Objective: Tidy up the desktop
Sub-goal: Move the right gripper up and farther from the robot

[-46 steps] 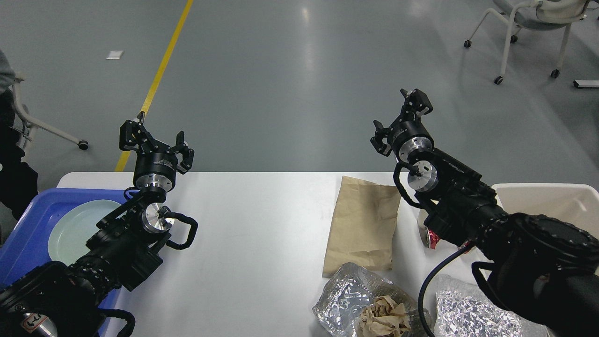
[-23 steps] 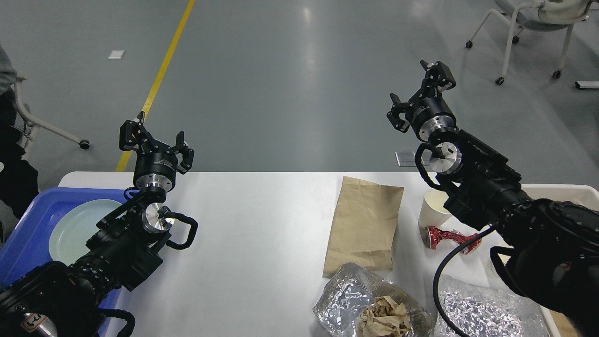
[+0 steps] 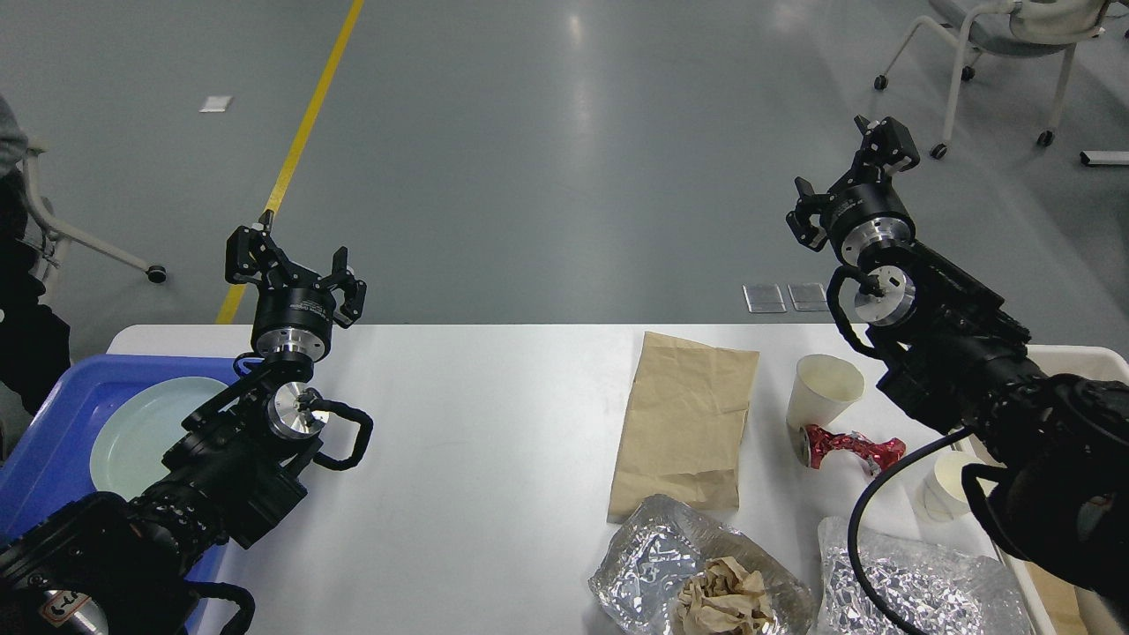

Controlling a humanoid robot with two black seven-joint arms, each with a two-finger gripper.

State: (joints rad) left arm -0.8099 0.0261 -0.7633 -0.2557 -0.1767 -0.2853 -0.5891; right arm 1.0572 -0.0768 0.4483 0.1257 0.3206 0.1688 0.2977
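Head view: blue tray [image 3: 53, 423] with pale plate [image 3: 145, 432] far left; left tool [image 3: 294, 269] spread, empty. White surface [image 3: 476, 441] spans below, awaiting tidying. Paper bag [image 3: 688, 414], cup [image 3: 825, 392] right; right tool [image 3: 851, 181] spread, raised clear.

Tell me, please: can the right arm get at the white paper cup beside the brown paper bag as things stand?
Probably yes. The paper cup stands on the desktop with nothing over it, the right gripper is raised, open and empty, and the crushed red can and the paper bag lie close by.
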